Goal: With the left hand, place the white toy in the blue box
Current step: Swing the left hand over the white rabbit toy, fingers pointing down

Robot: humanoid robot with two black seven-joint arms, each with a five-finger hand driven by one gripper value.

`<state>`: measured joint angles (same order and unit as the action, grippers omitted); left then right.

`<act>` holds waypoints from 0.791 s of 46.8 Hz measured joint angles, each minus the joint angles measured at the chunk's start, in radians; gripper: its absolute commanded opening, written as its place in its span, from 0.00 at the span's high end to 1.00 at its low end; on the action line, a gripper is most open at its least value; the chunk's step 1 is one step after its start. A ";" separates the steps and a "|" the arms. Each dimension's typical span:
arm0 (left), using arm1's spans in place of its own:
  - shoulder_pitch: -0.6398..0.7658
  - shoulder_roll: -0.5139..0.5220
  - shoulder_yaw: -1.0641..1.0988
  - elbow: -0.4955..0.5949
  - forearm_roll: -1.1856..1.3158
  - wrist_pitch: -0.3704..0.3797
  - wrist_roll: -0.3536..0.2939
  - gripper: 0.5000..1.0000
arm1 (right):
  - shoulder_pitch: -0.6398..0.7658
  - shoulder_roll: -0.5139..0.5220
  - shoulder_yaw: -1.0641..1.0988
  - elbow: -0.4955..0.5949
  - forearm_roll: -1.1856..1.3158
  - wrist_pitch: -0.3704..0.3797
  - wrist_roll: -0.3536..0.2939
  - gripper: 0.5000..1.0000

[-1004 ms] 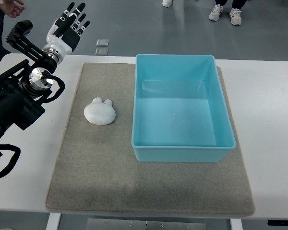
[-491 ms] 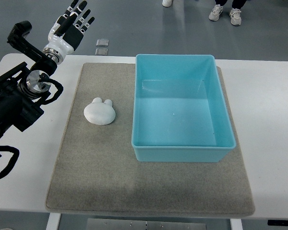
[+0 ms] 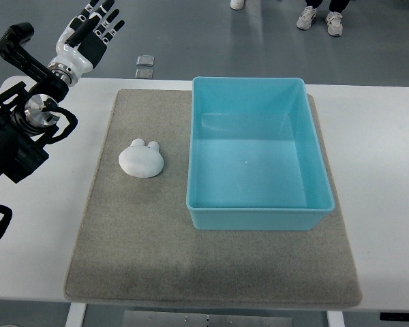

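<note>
A white rabbit-shaped toy lies on the grey mat, just left of the blue box. The box is open-topped with nothing inside. My left hand is raised at the top left, beyond the table's far edge, fingers spread and holding nothing. It is well away from the toy, up and to the left. Its black arm comes in along the left edge. The right arm does not show.
The white table carries the mat. Beyond its far edge is grey floor with two small square tiles. A person's shoes show at the top right.
My left hand and arm have drawn back up and to the left, away from the toy. The toy and box have not moved.
</note>
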<state>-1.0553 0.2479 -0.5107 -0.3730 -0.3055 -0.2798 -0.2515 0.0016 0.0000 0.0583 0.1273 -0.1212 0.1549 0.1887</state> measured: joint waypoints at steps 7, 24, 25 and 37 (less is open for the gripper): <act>-0.023 0.018 0.037 -0.054 0.007 0.140 0.000 0.17 | 0.000 0.000 0.000 0.000 0.000 0.000 0.000 0.13; -0.114 0.093 0.300 -0.144 0.013 0.300 -0.010 0.17 | 0.000 0.000 0.000 0.000 0.000 0.000 0.000 0.13; -0.123 0.100 0.319 -0.155 0.023 0.308 -0.011 0.19 | 0.000 0.000 0.000 0.000 0.000 0.000 0.000 0.13; -0.150 0.150 0.420 -0.303 0.253 0.422 -0.011 0.20 | 0.000 0.000 0.000 0.000 0.000 0.000 0.000 0.13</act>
<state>-1.2048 0.3978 -0.0910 -0.6762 -0.0520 0.1421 -0.2627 0.0014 0.0000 0.0582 0.1272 -0.1211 0.1549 0.1887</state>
